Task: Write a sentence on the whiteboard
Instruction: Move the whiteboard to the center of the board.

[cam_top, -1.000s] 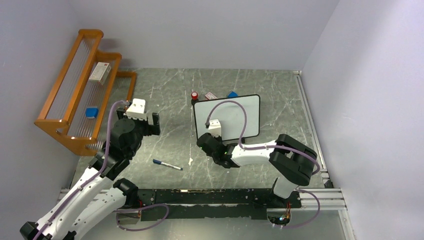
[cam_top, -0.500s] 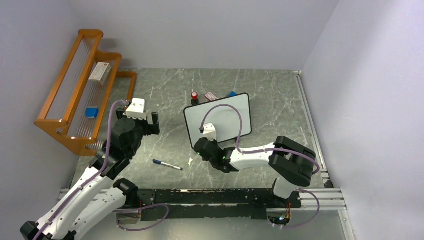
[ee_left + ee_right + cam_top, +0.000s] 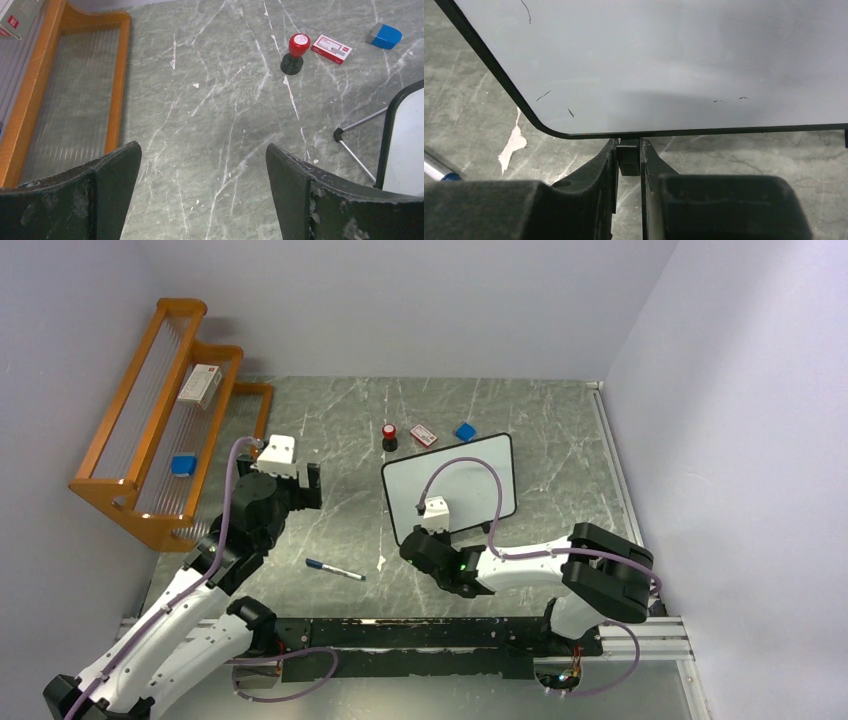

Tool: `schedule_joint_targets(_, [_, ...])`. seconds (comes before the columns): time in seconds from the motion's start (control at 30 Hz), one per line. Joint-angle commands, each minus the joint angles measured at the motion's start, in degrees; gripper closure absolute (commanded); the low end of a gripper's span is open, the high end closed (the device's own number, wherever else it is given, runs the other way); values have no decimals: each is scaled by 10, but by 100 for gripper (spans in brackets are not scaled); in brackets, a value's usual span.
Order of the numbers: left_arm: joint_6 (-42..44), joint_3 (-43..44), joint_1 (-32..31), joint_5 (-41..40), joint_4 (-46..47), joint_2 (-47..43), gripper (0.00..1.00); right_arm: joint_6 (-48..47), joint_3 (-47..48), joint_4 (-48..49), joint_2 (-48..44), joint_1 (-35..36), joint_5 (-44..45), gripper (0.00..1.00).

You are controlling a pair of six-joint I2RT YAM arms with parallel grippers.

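Nothing written yet: blank whiteboard (image 3: 465, 490) clamped at its near edge by right end effector (image 3: 629, 159); left end effector (image 3: 202, 150) wide open, empty; marker (image 3: 335, 570) unheld.

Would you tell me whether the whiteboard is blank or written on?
Blank: the whiteboard shows bare white in the top and right wrist views, with only tiny stray marks.

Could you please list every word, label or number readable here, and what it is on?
No text is legible in any view.
On the glossy white black-framed whiteboard: no writing, only a few stray dark marks.
On the small white-and-red box: red print, too small to read.
On the red stamp on a black base: a blurred mark on top.
On the white box on the orange wooden rack: red logo, unreadable.
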Motion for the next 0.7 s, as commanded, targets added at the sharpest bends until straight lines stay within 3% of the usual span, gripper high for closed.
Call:
schedule_joint_targets(0.0, [-11,15,6,4,6,6,2,60,-9,-23,-3,1,32,100])
schedule_joint_targets(0.1, [-22,17,7,7,-1,14,2,57,-9,-8,7,1,29,100])
schedule_joint_targets(0.4, [-158,65,8,16,-111,81,2,34,-12,-35,-62,1,36,66])
schedule_joint_targets(0.67, [-285,125,8,48,-252,154,2,-3,-12,-101,-167,1,39,45])
